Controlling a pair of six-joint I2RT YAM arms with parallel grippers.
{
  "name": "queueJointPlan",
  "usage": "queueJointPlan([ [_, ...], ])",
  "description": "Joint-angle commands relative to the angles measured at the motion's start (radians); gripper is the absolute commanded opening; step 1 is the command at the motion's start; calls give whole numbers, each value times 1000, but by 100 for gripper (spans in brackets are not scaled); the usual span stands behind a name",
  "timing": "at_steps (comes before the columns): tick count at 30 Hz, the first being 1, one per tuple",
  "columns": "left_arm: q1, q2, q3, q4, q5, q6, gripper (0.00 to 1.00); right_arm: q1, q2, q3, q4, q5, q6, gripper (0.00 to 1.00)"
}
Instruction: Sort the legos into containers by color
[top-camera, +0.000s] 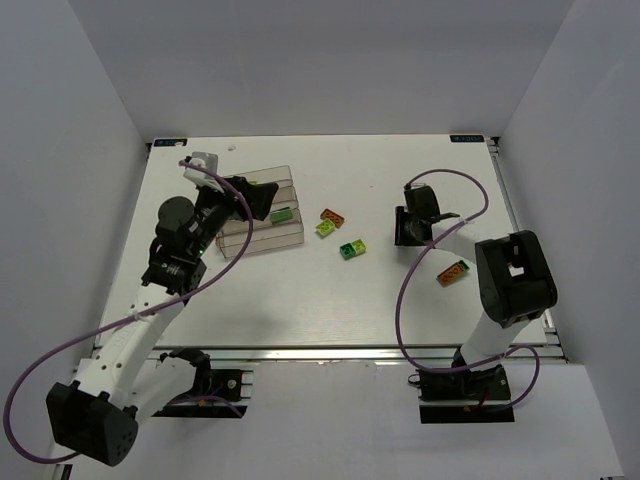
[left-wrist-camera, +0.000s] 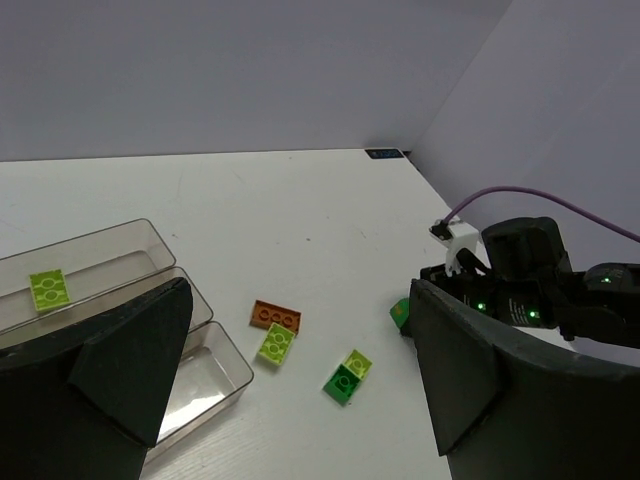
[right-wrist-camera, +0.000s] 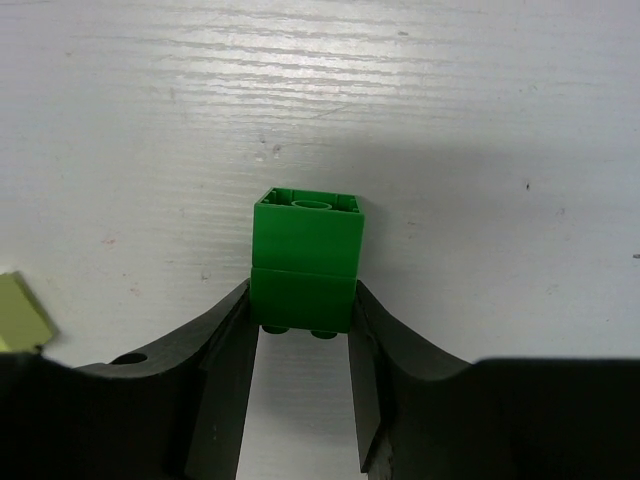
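Right tool (right-wrist-camera: 303, 312) is clamped tight on a green brick (right-wrist-camera: 308, 250), fingers pinching its lower sides. It's down at the white bench (right-wrist-camera: 450, 120), and I can't tell whether it's lifted or resting. Left tool (left-wrist-camera: 300, 290) hangs wide open and empty over the clear bins (top-camera: 265, 238), with one lime brick (left-wrist-camera: 48, 289) lying in the far bin. Between the arms, an orange brick (left-wrist-camera: 276, 316) sits just beside a second lime brick (left-wrist-camera: 276, 343), with a green-and-lime pair (left-wrist-camera: 345, 377) near. A second orange brick (top-camera: 453, 272) lies by the right arm.
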Motion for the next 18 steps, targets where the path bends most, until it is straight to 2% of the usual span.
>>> queueJointPlan([
  [1,-12,15,-17,44,76,-15,98,-4,-91,-11,36,-58,-60,0],
  [4,-27,62,-26,90,192,-45,98,-4,-163,-22,45,-178,-172,0],
  [6,-47,111,-23,111,269,-65,98,-5,-226,-40,45,-340,-286,0],
  [12,-104,211,-24,160,360,-138,98,-4,-390,-86,-21,-783,-540,0],
  [18,-158,281,-21,185,433,-192,98,8,-538,-104,-108,-988,-759,0],
])
